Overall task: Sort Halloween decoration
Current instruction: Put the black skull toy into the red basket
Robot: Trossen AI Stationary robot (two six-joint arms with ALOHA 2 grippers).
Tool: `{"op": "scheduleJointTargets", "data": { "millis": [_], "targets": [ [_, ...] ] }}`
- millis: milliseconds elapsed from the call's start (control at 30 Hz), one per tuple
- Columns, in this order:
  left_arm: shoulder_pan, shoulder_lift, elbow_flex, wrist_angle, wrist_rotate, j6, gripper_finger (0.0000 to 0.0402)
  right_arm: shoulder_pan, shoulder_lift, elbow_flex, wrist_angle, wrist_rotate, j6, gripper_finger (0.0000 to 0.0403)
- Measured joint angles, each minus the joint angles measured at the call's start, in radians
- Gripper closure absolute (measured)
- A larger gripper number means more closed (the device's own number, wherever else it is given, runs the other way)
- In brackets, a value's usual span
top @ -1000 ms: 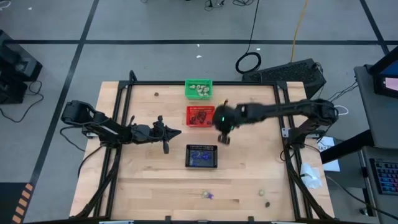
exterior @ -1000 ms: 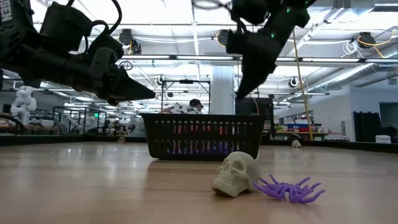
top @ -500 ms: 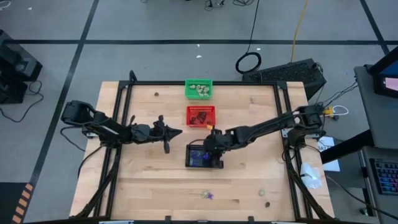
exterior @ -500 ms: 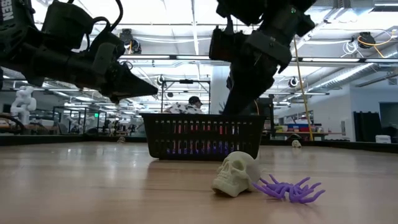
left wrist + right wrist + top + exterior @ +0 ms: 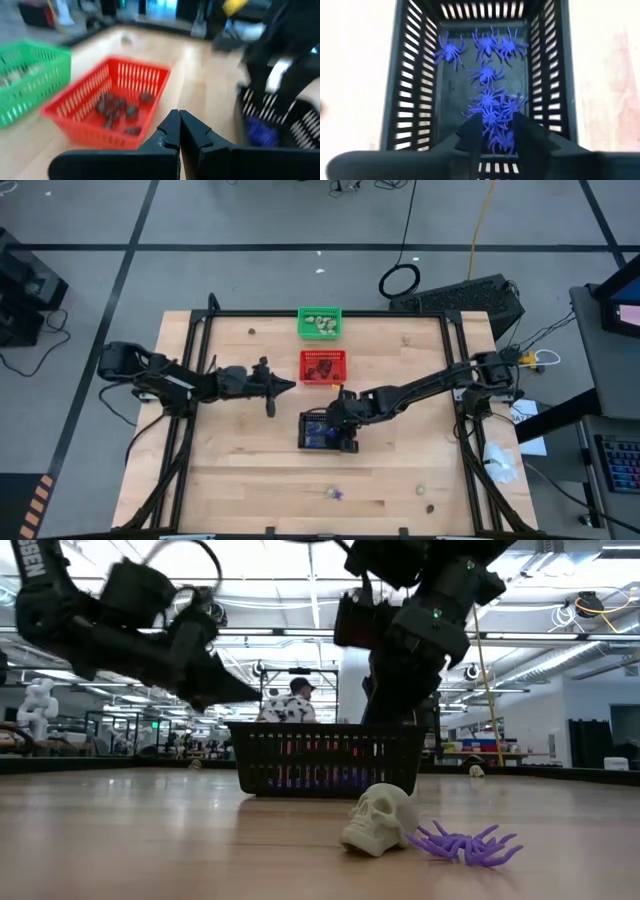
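My right gripper (image 5: 497, 132) hangs open inside the black basket (image 5: 325, 430), fingers pointing down over a heap of purple spiders (image 5: 487, 75). One spider (image 5: 496, 125) shows in the gap between the fingers. My left gripper (image 5: 288, 387) is shut on nothing, above the table left of the red basket (image 5: 107, 97), which holds dark brown trinkets (image 5: 120, 106). The green basket (image 5: 320, 323) holds pale cream pieces. A cream skull (image 5: 380, 820) and a purple spider (image 5: 465, 843) lie on the table near its front edge.
Two more small trinkets (image 5: 420, 490) (image 5: 430, 507) lie near the front right of the table, and one (image 5: 251, 332) lies at the far left. A person (image 5: 295, 700) stands in the room beyond the table. Bare wood stretches left and right of the baskets.
My right gripper has swung from beside the red basket toward the table's near edge and sunk into the black basket, where it has since stayed. My left gripper has shifted slightly toward the far edge, still shut.
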Motion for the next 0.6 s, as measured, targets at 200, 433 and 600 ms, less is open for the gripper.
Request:
{"op": "scheduleJointTargets", "data": {
  "millis": [200,433,600],
  "targets": [
    [0.130,-0.078,0.131,-0.507,0.125,0.071,0.0402,0.000,-0.059,0.000,-0.012,0.022,-0.044,0.0271],
    [0.282,-0.111,0.431,-1.155,0.067,0.325,0.0402,0.013,-0.195,0.001,-0.101,0.103,-0.108,0.0323],
    [0.421,-0.087,0.570,-1.446,0.038,0.475,0.0402,0.012,-0.275,-0.004,-0.204,0.165,-0.152,0.0390]
  ]
}}
